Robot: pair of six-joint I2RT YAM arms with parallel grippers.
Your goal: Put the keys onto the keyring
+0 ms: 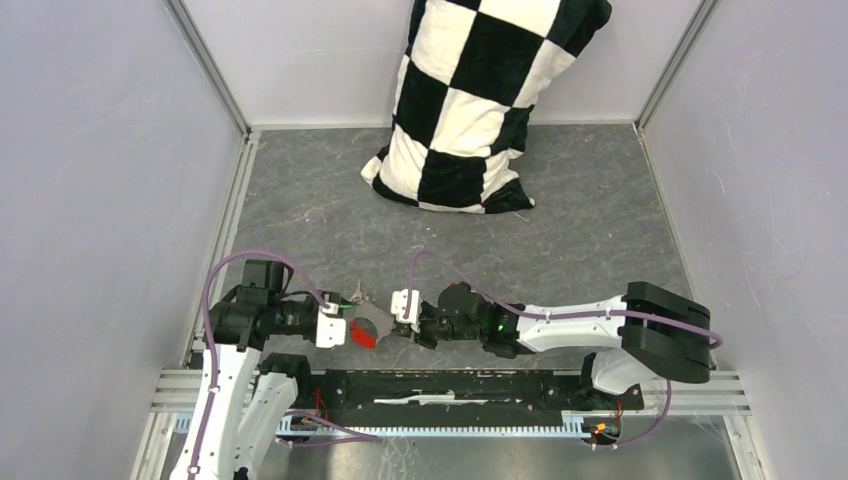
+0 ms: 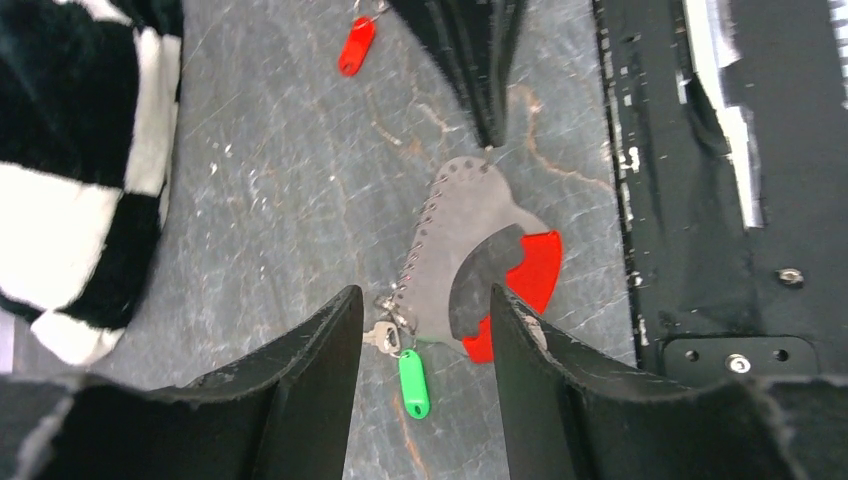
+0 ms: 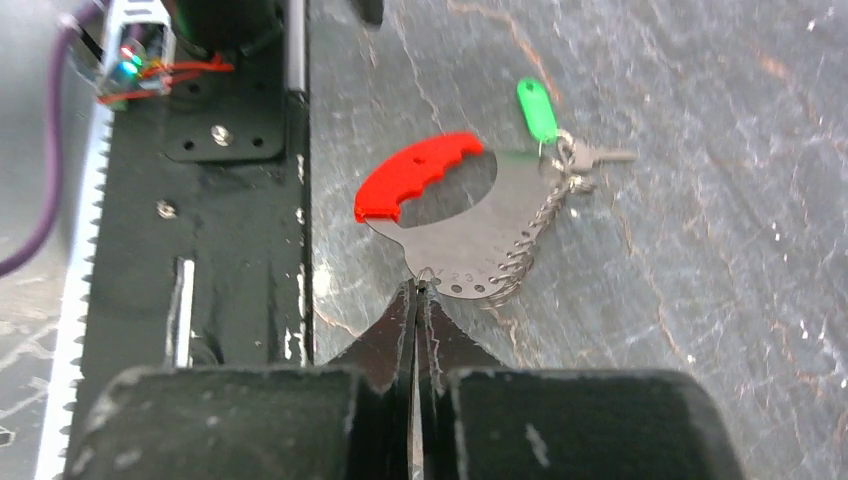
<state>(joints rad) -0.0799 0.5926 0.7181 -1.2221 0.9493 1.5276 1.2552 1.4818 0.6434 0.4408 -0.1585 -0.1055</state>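
above the table [image 1: 600,220], keyring [image 3: 470,235] held left-right, green key [image 3: 537,110] toward left tool [image 2: 423,300]

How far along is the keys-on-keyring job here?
About halfway, it seems. The green key hangs at the wire rings of the keyring, apparently threaded on. In hand: the right gripper is shut on the keyring's grey tip, the left gripper open around its ring end. Left: the red key lies well apart, on no ring.

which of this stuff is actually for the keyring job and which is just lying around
For the job: green-headed key, red-headed key, keyring, open left tool, right tool pinching the keyring's edge.
Lying about: checkered pillow.
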